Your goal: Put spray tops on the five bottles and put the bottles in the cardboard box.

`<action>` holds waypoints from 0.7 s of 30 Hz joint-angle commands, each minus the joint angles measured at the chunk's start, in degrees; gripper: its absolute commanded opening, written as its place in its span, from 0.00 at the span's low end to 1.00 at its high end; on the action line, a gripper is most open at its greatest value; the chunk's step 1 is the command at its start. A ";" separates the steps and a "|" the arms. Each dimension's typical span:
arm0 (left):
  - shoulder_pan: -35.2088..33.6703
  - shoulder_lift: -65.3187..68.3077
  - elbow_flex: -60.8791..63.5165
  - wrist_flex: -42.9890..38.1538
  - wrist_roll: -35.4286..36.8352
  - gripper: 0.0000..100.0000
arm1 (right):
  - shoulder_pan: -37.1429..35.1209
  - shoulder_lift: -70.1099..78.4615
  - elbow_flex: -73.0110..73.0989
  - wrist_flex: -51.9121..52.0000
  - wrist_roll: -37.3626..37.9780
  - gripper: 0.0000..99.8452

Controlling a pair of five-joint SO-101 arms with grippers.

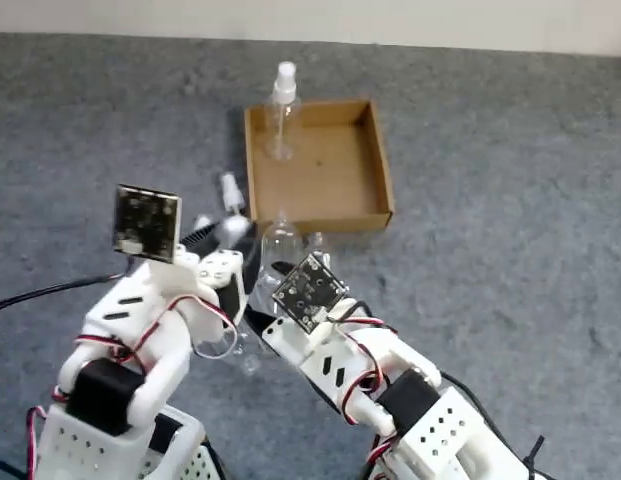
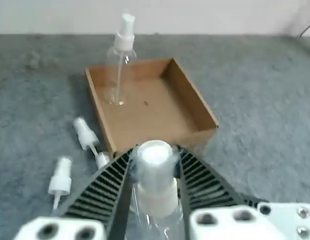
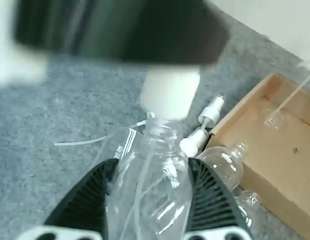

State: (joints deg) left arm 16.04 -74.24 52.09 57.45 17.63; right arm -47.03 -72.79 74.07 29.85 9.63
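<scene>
1. Loose spray tops [image 2: 61, 181]: these lie on the table [image 1: 510, 200] just outside the box wall, ready for your later bottles.
2. Left gripper [image 2: 155, 156]: its jaws are closed on a white spray top [image 2: 155, 185], held over the bottle neck, likely for seating.
3. Right gripper [image 3: 151, 167]: it is clamped round the clear bottle [image 3: 150, 205], steadying it beneath that top.
4. Spare bottles [image 3: 222, 167]: these are uncapped and lie beside the box's near wall.
5. Cardboard box [image 1: 335, 175]: one finished bottle [image 1: 282, 115] stands in a far corner.

A grey felt-like tabletop [image 1: 510, 200] runs back to a pale wall [image 1: 390, 20].
</scene>
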 commanded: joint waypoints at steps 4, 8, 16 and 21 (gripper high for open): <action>1.01 -0.04 6.99 -4.04 -0.97 0.00 | 1.36 -1.36 -4.53 -1.71 -1.23 0.00; 1.01 -0.04 7.69 -4.04 -0.79 0.01 | 1.89 -0.84 -9.36 -1.71 -6.07 0.00; 1.01 -0.04 7.69 -4.13 -0.70 0.01 | 7.96 -0.84 -15.08 -1.45 -7.82 0.00; 0.57 -0.04 7.60 -4.22 -0.79 0.01 | 8.04 -0.84 -15.16 -1.45 -7.74 0.00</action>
State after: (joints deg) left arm 15.78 -73.98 60.00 53.41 17.10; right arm -40.18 -72.70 64.13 29.85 2.42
